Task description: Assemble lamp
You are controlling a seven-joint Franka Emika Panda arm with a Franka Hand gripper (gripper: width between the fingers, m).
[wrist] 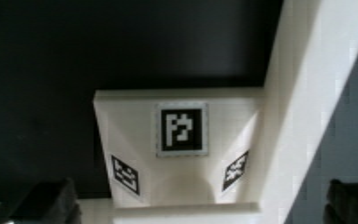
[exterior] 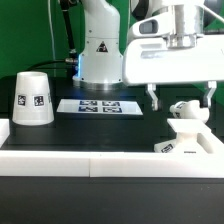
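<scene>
Two-finger gripper (exterior: 181,103) is spread wide and holds nothing; its jaws hang above the low angular white plastic base block (exterior: 186,131), one to each side, not touching it; in the wrist view both dark fingertips (wrist: 48,200) flank the block, which shows three black-and-white tags; the block sits tight against the white raised rail (exterior: 90,160) along the black table (exterior: 110,125) edge; a small rounded white part, apparently the ball-shaped bulb (exterior: 182,108), lies just behind the block, under the open jaws; contact with the block can't be judged; the large white truncated-cone shade (exterior: 32,98) stands upright well apart from the block, toward the exterior view's left; the flat marker board (exterior: 100,104) lies between shade and block, in front of the white robot pedestal (exterior: 98,50); count: one base, one bulb, one shade, one board.
</scene>
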